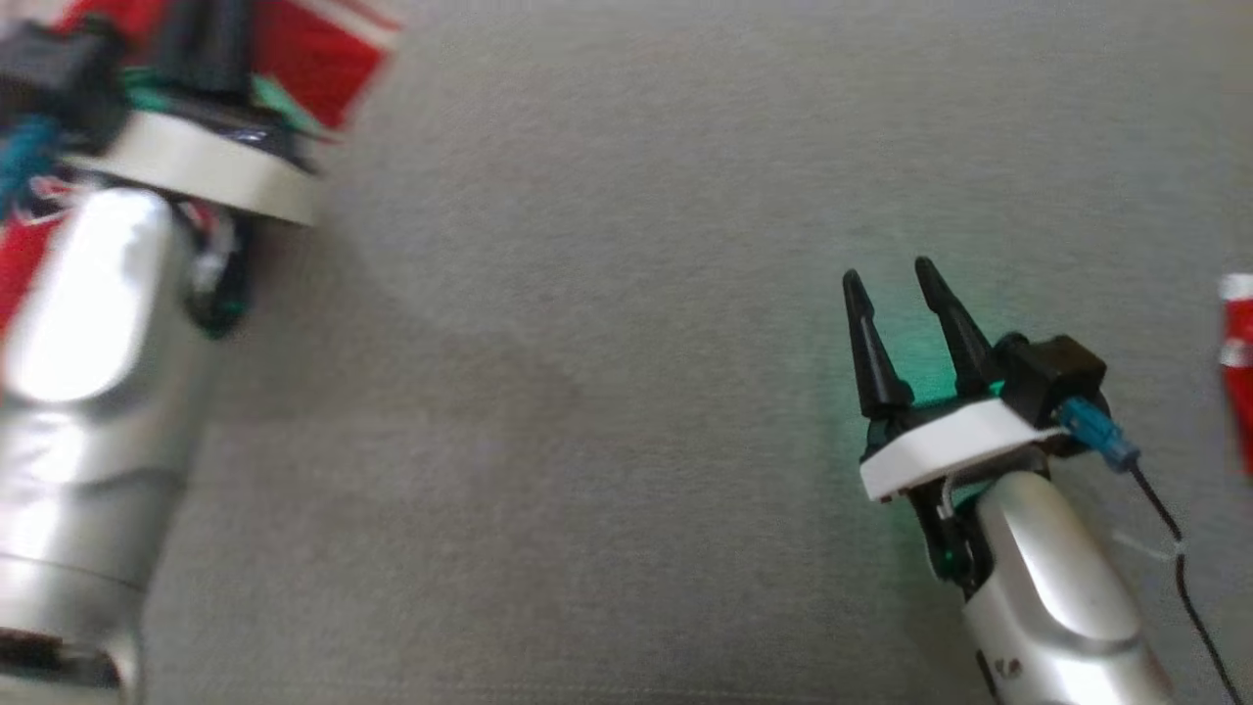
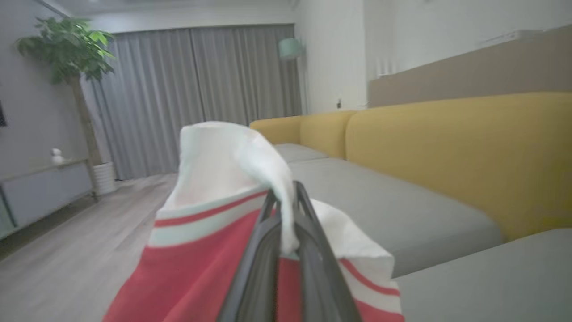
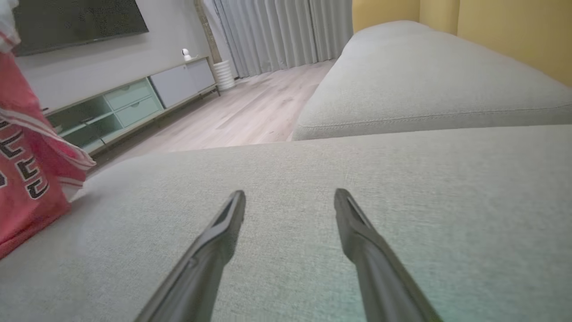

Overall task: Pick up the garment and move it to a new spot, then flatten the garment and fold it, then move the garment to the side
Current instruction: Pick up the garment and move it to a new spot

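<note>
Garment [image 2: 196, 250]: red jersey, white striped trim, soft, light, limp; drapes from pinch point, no stiffness. Left claw [image 2: 286, 191] clamped narrow on white trim edge; fabric hangs at left end of grey sofa cushion [image 1: 607, 392], lower part seems to touch it. Thin pinch, slip risk judged moderate; better hold likely thicker hem or shoulder seam. Right claw [image 1: 893, 279] wide apart, holding nothing, low over cushion, well apart from jersey. Cabinet [image 3: 129, 103] shelves across room: contents too small to tell.
</note>
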{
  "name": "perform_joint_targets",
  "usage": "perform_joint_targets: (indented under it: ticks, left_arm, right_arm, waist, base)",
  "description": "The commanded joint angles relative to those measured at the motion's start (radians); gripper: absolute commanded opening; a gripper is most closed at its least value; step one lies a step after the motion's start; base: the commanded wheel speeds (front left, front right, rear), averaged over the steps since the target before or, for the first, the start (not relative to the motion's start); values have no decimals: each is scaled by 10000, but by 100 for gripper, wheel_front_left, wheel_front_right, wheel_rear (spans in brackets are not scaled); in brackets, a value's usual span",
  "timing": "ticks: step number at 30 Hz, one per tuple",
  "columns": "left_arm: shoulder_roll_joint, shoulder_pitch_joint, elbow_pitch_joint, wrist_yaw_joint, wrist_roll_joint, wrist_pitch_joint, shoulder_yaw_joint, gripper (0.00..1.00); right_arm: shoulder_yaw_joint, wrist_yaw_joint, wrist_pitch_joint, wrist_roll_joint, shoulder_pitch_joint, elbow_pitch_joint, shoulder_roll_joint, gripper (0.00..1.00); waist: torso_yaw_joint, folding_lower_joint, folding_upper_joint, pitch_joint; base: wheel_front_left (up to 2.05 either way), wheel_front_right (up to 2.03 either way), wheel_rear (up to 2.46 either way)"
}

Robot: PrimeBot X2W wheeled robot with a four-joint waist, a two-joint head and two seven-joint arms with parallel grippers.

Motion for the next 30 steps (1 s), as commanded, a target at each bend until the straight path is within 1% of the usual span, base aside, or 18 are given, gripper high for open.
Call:
perform_joint_targets:
  ticks: [1,4,7,8,10,12,13,14,15,18,20,21,22,23,24,25,30]
  left_arm:
    - [160,-487,-630,16,-169,-47,-44,0]
    - [-233,-597,-1316,16,-427,-48,-852,0]
    - [-837,-708,-1705,16,-756,-48,-1526,0]
    - [-1057,-761,-1770,16,-815,-48,-1739,0]
    - [-1345,-924,-1780,16,-523,-48,-2272,0]
    - [-1823,-853,-1651,16,-554,-48,-2378,0]
    - [-2000,-789,-1491,16,-501,-48,-2416,25]
    - [-2154,-711,-1290,20,-444,-48,-2454,81]
    - [-2279,-609,-1070,63,-399,-48,-2412,100]
    - [-2445,-210,-437,223,-107,-49,-2258,100]
    - [-2462,233,-122,311,83,-49,-2066,100]
    - [-2446,491,-81,400,189,-49,-1897,100]
    - [-2446,491,-81,400,189,-49,-1897,100]
    - [-2367,784,-94,499,446,-49,-1814,100]
    - [-2298,1140,-92,594,668,-49,-1734,100]
    - [-2243,1971,-205,822,912,-49,-1393,100]
    - [-1945,4145,-813,1315,1510,-49,-236,100]
  right_arm:
    - [198,19,-7,134,177,-287,45,100]
    - [155,19,-7,149,351,-246,45,100]
    - [92,19,-7,178,467,-240,45,100]
    - [75,19,-7,199,500,-244,45,100]
    - [115,19,-7,245,535,-266,45,100]
    - [179,19,-7,263,552,-302,45,100]
    - [200,19,-7,324,566,-320,45,100]
    - [203,19,-7,370,579,-331,45,100]
    - [211,19,-7,396,582,-337,45,100]
    - [169,19,-7,445,592,-346,45,100]
    - [67,19,-7,433,635,-351,45,100]
    - [4,19,-7,419,664,-354,45,100]
    - [4,19,-7,419,664,-354,45,100]
    - [-76,19,-7,408,700,-356,45,100]
    - [-153,19,-7,404,740,-357,45,100]
    - [-269,19,-7,395,830,-381,45,100]
    - [-626,19,-7,173,1104,-351,45,100]
  waist:
    - [-783,1,0,-669]
    - [-1397,1,0,-930]
    - [-1929,1,0,-1038]
    - [-2072,1,0,-1047]
    - [-2370,1,0,-1069]
    - [-2631,1,0,-1074]
    - [-2749,1,0,-1073]
    - [-2820,1,0,-1073]
    - [-2883,1,0,-1067]
    - [-2940,1,0,-1062]
    - [-2855,1,0,-1106]
    - [-2796,1,0,-1129]
    - [-2796,1,0,-1129]
    - [-2708,1,0,-1157]
    - [-2603,1,0,-1203]
    - [-2374,1,0,-1303]
    - [-1850,1,0,-1644]
  base:
    - [0,0,0]
    - [0,0,0]
    - [0,0,0]
    - [0,0,0]
    - [0,0,0]
    - [0,0,0]
    - [0,0,0]
    - [0,0,0]
    - [0,0,0]
    - [0,0,0]
    - [0,0,0]
    - [0,0,0]
    - [0,0,0]
    - [0,0,0]
    - [0,0,0]
    - [0,0,0]
    - [0,0,0]
